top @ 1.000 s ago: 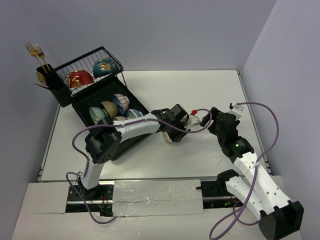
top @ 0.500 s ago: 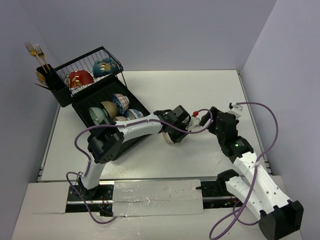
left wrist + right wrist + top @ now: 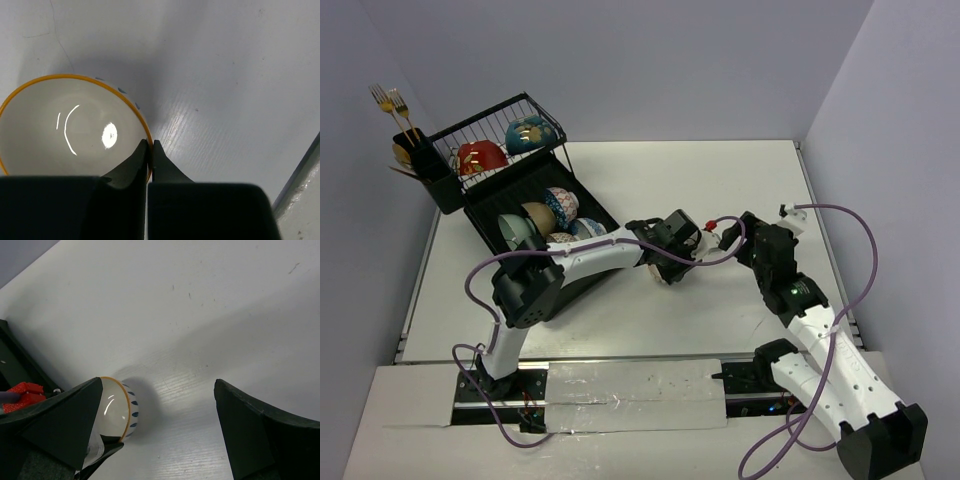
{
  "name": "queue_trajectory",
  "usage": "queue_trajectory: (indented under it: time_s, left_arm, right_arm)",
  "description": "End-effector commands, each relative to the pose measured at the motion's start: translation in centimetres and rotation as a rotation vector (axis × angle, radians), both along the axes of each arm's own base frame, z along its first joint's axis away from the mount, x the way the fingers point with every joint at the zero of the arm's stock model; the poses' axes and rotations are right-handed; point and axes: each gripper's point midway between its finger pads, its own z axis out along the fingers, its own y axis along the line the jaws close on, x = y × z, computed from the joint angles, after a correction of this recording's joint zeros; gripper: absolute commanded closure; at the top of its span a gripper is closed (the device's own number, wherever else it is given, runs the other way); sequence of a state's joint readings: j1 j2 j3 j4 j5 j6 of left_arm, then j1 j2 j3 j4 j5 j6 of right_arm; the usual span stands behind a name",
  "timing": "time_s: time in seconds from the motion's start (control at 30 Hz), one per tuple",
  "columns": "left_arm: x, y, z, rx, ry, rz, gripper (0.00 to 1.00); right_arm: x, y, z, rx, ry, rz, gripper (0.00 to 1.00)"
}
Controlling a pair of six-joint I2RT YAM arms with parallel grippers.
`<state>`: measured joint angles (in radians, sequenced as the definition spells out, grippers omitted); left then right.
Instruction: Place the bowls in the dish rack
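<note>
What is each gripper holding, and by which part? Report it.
Left gripper pinches the orange-rimmed bowl by its rim, one finger inside, one outside. Right gripper is open, holding nothing.

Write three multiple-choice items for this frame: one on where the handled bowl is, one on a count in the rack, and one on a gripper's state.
1. Where is the orange-rimmed bowl relative to the dish rack?
A. In its upper wire tier
B. On its lower tray
C. Outside it, over the table

2. How many bowls sit in the rack's upper wire tier?
A. One
B. Two
C. Four

3. What state is the right gripper in?
A. Open
B. Shut on the bowl
C. Shut on nothing

Answers:
1 C: the left gripper pinches the bowl's rim, with bare table around it.
2 B: only the red bowl and the teal bowl are in that tier.
3 A: its fingers stand wide apart in the right wrist view.
</note>
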<state>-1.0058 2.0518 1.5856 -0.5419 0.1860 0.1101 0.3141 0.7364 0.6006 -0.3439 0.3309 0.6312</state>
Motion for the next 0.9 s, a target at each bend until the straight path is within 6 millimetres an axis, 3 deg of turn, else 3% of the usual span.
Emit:
queue_trajectory:
  time_s: [0.0, 0.13, 0.2, 0.23, 0.3, 0.33, 0.37, 0.43, 0.47, 0.53, 0.57, 0.6, 0.63, 0.67, 0.7, 0.73, 0.77, 0.8, 0.83, 0.87]
  left_arm:
    - [-0.6, -1.7, 5.3, -0.153, -0.029, -0.006, 1.0]
    - [-0.7, -1.7, 11.1, -0.279, -0.086, 0.01, 1.0]
    - [-0.8, -1.6, 12.9, -0.329, -0.107, 0.026, 1.0]
    - [-0.8, -1.2, 15.0, -0.374, -0.128, 0.04, 1.0]
    - [-0.7, -0.9, 16.5, -0.439, -0.129, 0.075, 1.0]
    - [-0.7, -0.2, 18.5, -0.495, -0.133, 0.102, 1.0]
    - [-0.9, 0.5, 18.1, -0.505, -0.12, 0.119, 1.0]
    - [-1.0, 1.5, 21.6, -0.626, -0.123, 0.159, 1.0]
    - [-0.6, 2.6, 20.8, -0.633, -0.111, 0.19, 1.0]
    - [-0.8, 4.1, 24.2, -0.761, -0.122, 0.234, 1.0]
    - [-0.3, 5.4, 23.0, -0.76, -0.113, 0.282, 1.0]
    - [-0.2, 6.2, 23.6, -0.793, -0.117, 0.31, 1.0]
    - [-0.4, 7.4, 25.9, -0.877, -0.131, 0.345, 1.0]
    - [0.4, 8.9, 24.5, -0.869, -0.135, 0.417, 1.0]
    - [0.6, 9.8, 24.8, -0.893, -0.146, 0.456, 1.0]
    - [0.8, 11.7, 26.7, -0.97, -0.164, 0.514, 1.0]
    - [1.3, 13.1, 25.1, -0.963, -0.166, 0.589, 1.0]
    - [1.4, 14.2, 25.1, -0.99, -0.169, 0.632, 1.0]
    - [0.8, 15.8, 26.5, -1.063, -0.169, 0.675, 1.0]
    - [1.4, 17.3, 25.0, -1.063, -0.173, 0.741, 1.0]
  right_arm:
    - [0.2, 0.3, 1.1, 0.013, -0.048, 0.016, 0.0]
    - [0.1, 0.2, 1.8, 0.016, -0.071, 0.017, 0.0]
    - [0.1, 0.2, 2.2, 0.021, -0.086, 0.018, 0.0]
    - [0.0, 0.2, 2.3, 0.022, -0.089, 0.018, 0.0]
    - [0.0, 0.3, 2.4, 0.026, -0.094, 0.024, 0.0]
    - [0.1, 0.4, 2.4, 0.027, -0.094, 0.025, 0.0]
    - [0.0, 0.4, 2.4, 0.03, -0.093, 0.027, 0.0]
    - [0.0, 0.5, 2.5, 0.033, -0.095, 0.033, 0.0]
    - [0.1, 0.6, 2.6, 0.034, -0.097, 0.034, 0.0]
    - [0.1, 0.7, 2.7, 0.037, -0.102, 0.04, 0.0]
    - [0.2, 0.8, 2.9, 0.04, -0.109, 0.043, 0.0]
    - [0.2, 0.9, 3.0, 0.043, -0.111, 0.051, 0.0]
    - [0.2, 1.0, 3.0, 0.046, -0.113, 0.055, 0.0]
    - [0.3, 1.1, 3.1, 0.05, -0.117, 0.061, 0.0]
    - [0.3, 1.3, 3.0, 0.051, -0.113, 0.066, 0.0]
    - [0.4, 1.6, 3.1, 0.057, -0.114, 0.079, 0.0]
    - [0.5, 1.6, 3.2, 0.061, -0.117, 0.08, 0.0]
    - [0.5, 1.7, 3.1, 0.06, -0.115, 0.086, 0.0]
    - [0.5, 1.9, 3.2, 0.063, -0.115, 0.095, 0.0]
    - [0.6, 2.0, 3.3, 0.065, -0.119, 0.098, 0.0]
